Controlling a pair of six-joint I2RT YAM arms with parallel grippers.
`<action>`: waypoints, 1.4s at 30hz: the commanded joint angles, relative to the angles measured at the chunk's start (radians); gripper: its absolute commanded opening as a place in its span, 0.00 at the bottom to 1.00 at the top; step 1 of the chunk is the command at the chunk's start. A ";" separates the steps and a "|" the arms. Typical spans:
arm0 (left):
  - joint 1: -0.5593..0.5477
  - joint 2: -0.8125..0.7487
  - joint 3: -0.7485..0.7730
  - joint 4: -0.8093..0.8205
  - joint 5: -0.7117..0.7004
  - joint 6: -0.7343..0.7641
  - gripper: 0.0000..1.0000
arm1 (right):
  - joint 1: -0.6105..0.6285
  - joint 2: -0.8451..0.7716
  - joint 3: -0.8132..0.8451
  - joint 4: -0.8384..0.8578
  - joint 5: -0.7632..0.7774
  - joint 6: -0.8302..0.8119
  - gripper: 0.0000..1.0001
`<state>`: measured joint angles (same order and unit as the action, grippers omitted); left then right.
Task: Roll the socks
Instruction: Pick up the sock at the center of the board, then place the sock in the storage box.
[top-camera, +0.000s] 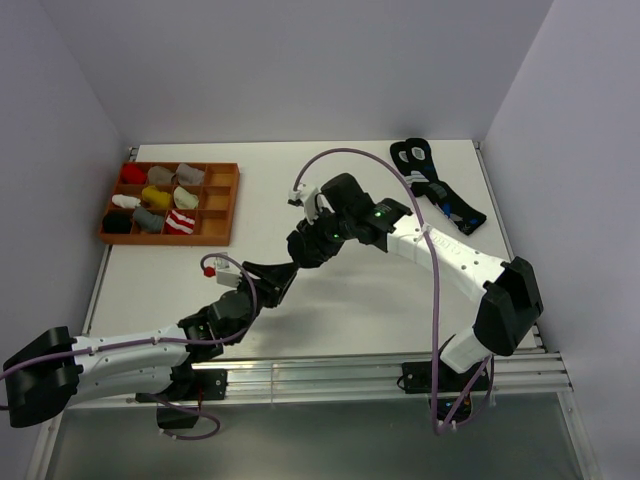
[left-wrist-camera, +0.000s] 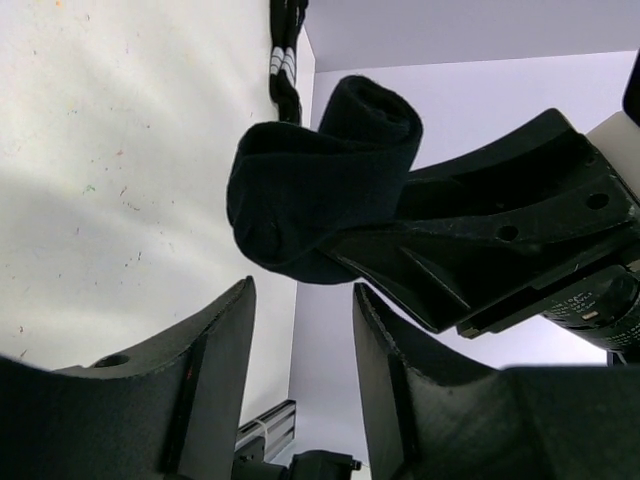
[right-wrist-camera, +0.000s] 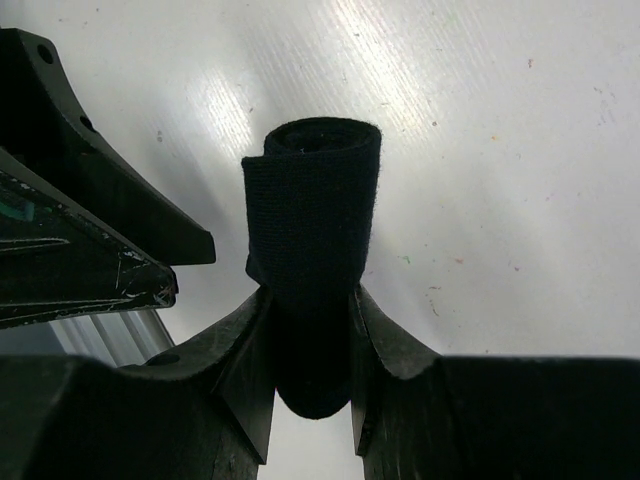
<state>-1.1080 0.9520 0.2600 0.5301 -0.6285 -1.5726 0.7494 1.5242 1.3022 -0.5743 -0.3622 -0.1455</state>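
Note:
The plain black sock (right-wrist-camera: 315, 200) is rolled into a short tube. My right gripper (right-wrist-camera: 310, 300) is shut on its lower end and holds it above the table (right-wrist-camera: 480, 150). The roll also shows in the left wrist view (left-wrist-camera: 320, 190), sticking out of the right gripper's fingers (left-wrist-camera: 480, 240). My left gripper (left-wrist-camera: 302, 290) is open and empty, its tips just below the roll, apart from it. In the top view the two grippers, left (top-camera: 272, 282) and right (top-camera: 302, 250), meet near the table's middle. A red-and-white striped sock (top-camera: 180, 222) lies bundled in the tray.
An orange-brown compartment tray (top-camera: 222, 205) with several small sock bundles stands at the back left. Dark socks with white rings and blue marks (top-camera: 435, 185) lie at the back right, and show in the left wrist view (left-wrist-camera: 285, 60). The aluminium rail (top-camera: 380, 365) runs along the near edge.

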 joint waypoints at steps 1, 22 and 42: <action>-0.006 -0.007 0.033 0.053 -0.039 0.039 0.50 | 0.011 -0.045 0.002 0.048 0.009 0.017 0.11; -0.001 0.001 0.015 0.125 -0.096 0.065 0.58 | 0.057 -0.073 -0.006 0.044 0.022 0.021 0.11; 0.037 0.074 -0.004 0.257 -0.040 0.072 0.56 | 0.088 -0.088 -0.014 0.036 -0.044 0.021 0.11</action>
<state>-1.0798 1.0142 0.2619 0.7162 -0.6765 -1.5127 0.8280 1.4818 1.2884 -0.5678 -0.3614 -0.1307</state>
